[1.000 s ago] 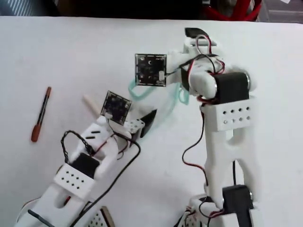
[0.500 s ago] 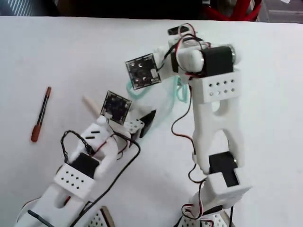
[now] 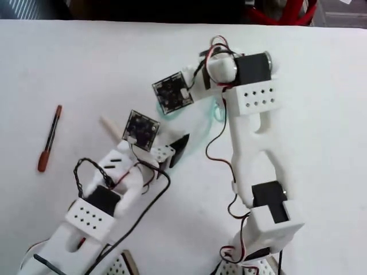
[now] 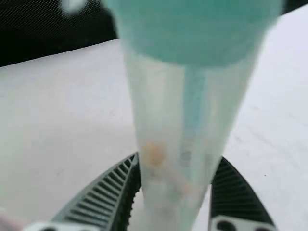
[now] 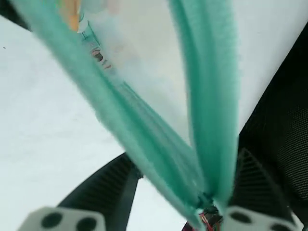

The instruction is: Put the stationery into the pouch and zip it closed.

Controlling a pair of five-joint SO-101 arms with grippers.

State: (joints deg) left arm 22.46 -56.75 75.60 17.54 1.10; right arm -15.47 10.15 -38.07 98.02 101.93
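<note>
The pouch [image 3: 196, 133] is clear plastic with teal zipper bands, and it lies between my two arms at mid-table. My left gripper [image 3: 174, 149] is shut on its near end; in the left wrist view the clear pouch [image 4: 183, 144] sits pinched between the left gripper [image 4: 175, 195] fingers. My right gripper [image 5: 192, 192] is open around the teal zipper bands [image 5: 207, 96] at the pouch's far end, under the right wrist. A red pen [image 3: 49, 139] lies on the table at the far left. A pale wooden stick [image 3: 109, 125] pokes out beside the left wrist camera.
The white table's far edge [image 3: 114, 20] meets a dark background with red shapes at the back right. Loose cables [image 3: 149, 197] hang from both arms. A small slatted object [image 3: 123, 264] sits at the near edge by the left arm's base.
The right arm has swung its upper links left and rotated its wrist, carrying its camera board down and to the left over the pouch. The left arm has not moved.
</note>
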